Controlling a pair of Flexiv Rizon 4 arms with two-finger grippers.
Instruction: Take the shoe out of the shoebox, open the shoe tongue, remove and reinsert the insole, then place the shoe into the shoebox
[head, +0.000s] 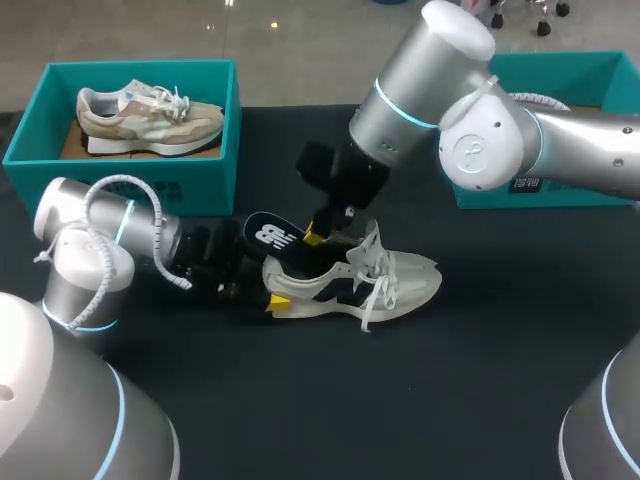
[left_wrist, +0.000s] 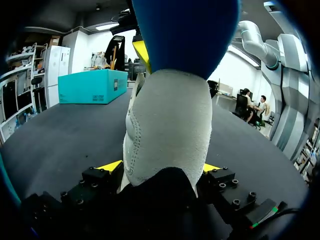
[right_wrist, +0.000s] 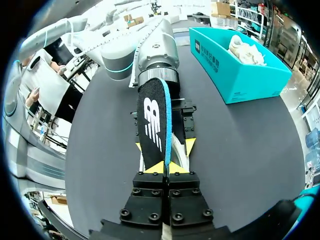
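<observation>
While the left pincer (left_wrist: 160, 169) is clamping the firm nine-o'clock heel of the white mesh sneaker (head: 392, 285), the right pincer (right_wrist: 165, 167) is pinching the black foam insole (right_wrist: 152, 125), probably light and bendy.

Soft cloth, smooth metal
Pale, napped suede shoe (head: 400, 285); insole (head: 270, 238) of black cloth over blue foam; matt black tabletop (head: 450, 400); satin-smooth metal right arm (head: 420, 90).
</observation>
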